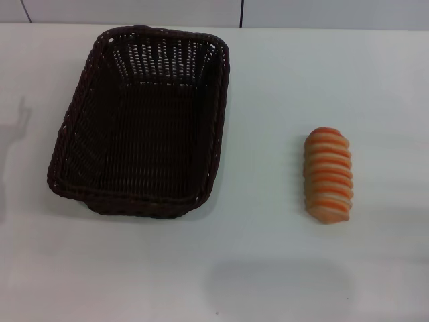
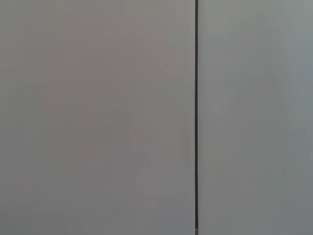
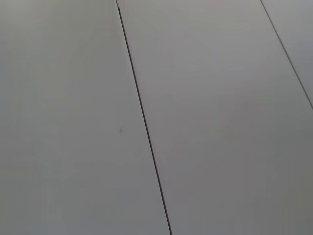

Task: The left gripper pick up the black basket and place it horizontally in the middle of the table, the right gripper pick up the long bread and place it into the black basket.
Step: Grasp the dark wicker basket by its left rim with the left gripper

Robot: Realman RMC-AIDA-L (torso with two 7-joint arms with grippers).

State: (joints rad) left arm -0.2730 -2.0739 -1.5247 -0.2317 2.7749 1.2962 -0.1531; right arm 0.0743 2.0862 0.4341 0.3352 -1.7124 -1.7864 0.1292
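Note:
The black basket stands on the white table at the left, its long side running from near to far, and it is empty. The long bread lies on the table to the right of the basket, well apart from it, also lengthwise from near to far. Neither gripper shows in any view. The left wrist view and the right wrist view show only plain grey panels with dark seams.
A grey panelled wall runs behind the table's far edge. Faint shadows lie on the table at the far left and near the front.

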